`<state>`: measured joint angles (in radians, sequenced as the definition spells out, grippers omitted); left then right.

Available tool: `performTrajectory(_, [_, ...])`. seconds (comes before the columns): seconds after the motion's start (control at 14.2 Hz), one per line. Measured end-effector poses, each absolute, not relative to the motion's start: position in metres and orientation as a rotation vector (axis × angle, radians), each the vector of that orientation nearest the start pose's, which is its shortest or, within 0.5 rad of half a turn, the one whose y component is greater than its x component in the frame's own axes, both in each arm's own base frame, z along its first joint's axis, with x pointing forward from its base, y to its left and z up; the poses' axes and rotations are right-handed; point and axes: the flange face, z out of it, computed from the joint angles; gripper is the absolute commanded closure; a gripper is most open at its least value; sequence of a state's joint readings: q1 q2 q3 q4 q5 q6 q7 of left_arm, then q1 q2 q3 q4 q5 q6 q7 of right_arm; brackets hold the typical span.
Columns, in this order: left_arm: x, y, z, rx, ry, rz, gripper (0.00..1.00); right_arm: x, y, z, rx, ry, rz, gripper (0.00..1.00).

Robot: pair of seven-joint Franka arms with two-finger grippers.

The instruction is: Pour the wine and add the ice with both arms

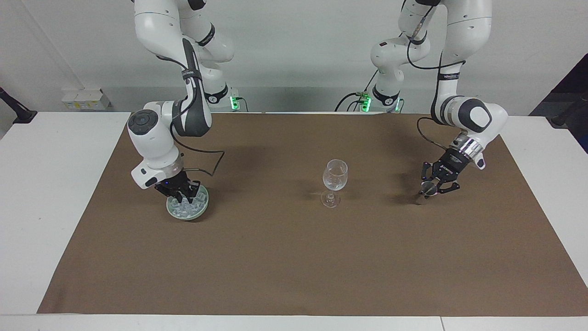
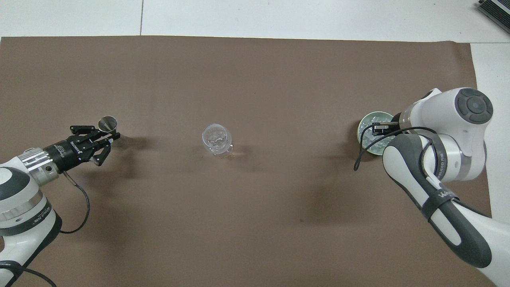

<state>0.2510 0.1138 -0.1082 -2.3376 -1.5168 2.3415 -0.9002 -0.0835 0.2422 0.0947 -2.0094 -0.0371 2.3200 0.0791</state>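
A clear wine glass (image 1: pixel 335 177) (image 2: pixel 216 139) stands upright mid-mat. Toward the right arm's end sits a pale green bowl (image 1: pixel 173 212) (image 2: pixel 364 124) heaped with ice (image 1: pixel 187 209) (image 2: pixel 368 134). My right gripper (image 1: pixel 183 197) (image 2: pixel 377 129) is down in the bowl, closing, its fingertips among the ice; whether a chunk is pinched is hidden. Toward the left arm's end, my left gripper (image 1: pixel 429 189) (image 2: pixel 112 137) hangs low over the mat, shut on a small metal cup (image 2: pixel 107 123). No wine shows in the glass.
A brown mat (image 1: pixel 294 266) covers most of the white table (image 1: pixel 46 184). Broad bare mat lies between the glass and each arm. A dark device corner (image 2: pixel 496 10) shows at the table's edge farthest from the robots.
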Motion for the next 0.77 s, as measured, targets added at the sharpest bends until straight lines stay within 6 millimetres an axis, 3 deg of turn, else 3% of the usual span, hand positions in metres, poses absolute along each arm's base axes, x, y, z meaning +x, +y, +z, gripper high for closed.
performTrajectory(0.28, [0.504,0.057,0.281,0.928,1.986,-0.528,0.99,0.608,0.003,0.362,-3.136,0.120,-0.170,1.00])
performTrajectory(0.56, [0.501,0.057,0.278,0.943,1.979,-0.520,0.95,0.605,0.003,0.413,-3.130,0.193,-0.238,1.00])
performTrajectory(0.77, [0.498,0.058,0.275,0.946,1.980,-0.517,0.89,0.586,0.000,0.467,-3.139,0.240,-0.224,1.00])
